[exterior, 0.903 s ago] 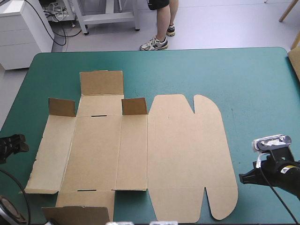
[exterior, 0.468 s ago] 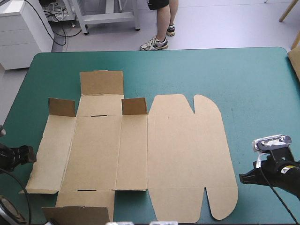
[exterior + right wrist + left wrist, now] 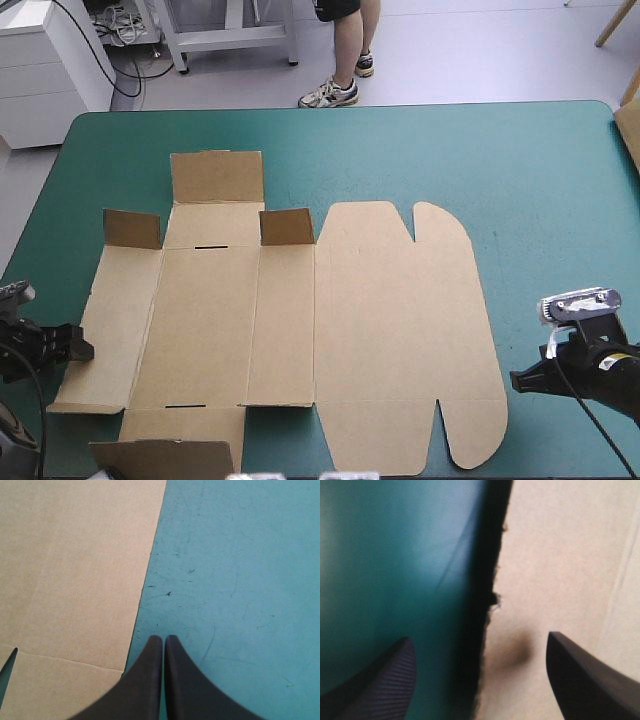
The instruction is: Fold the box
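Table (image 3: 540, 170), teal-green cover: 1.
Box (image 3: 390, 330), brown, a single cut sheet lying on the table's left and middle: 1.
Raised flaps (image 3: 217, 177) on the box: 4, i.e. 3 toward the far edge, 1 at the near edge.
Dark slots (image 3: 210, 246) in the box: 2.
Grippers: 2, i.e. left gripper (image 3: 84, 348) by the left edge, right gripper (image 3: 513, 380) toward the near right corner.
Black fingers (image 3: 150, 680): 2 per gripper, 4 total.

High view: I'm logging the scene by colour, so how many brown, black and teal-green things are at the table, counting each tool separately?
Brown: 1, the box
Black: 2, the left tool and the right tool
Teal-green: 1, the table cover
Total: 4
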Robot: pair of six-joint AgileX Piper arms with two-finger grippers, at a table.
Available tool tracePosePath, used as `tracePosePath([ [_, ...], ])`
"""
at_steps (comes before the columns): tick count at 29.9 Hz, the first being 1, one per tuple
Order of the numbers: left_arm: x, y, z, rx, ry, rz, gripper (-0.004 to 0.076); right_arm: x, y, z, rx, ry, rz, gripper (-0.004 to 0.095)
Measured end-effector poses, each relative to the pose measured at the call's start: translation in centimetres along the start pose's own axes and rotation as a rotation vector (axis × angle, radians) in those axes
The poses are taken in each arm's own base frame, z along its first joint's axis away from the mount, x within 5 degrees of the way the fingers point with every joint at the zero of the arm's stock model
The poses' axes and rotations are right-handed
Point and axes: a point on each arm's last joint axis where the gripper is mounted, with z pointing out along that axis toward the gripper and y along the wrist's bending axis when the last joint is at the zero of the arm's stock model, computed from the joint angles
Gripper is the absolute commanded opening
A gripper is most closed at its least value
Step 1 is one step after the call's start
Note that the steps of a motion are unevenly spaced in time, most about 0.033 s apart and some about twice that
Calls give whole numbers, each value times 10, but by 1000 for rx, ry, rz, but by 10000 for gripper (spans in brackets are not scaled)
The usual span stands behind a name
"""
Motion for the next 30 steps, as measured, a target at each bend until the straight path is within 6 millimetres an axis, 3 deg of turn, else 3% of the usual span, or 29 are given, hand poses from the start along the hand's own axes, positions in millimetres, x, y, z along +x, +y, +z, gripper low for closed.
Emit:
tracePosePath([
  [7,-10,0,16,189,-9,0,511,0,0,0,-1,1,0,-2],
  [17,-11,2,24,244,8,-19,511,0,0,0,-1,1,0,-2],
  [26,-15,-28,38,288,74,84,511,0,0,0,1,-2,0,-2],
  [30,-16,-33,40,293,84,103,511,0,0,0,1,-2,0,-2],
])
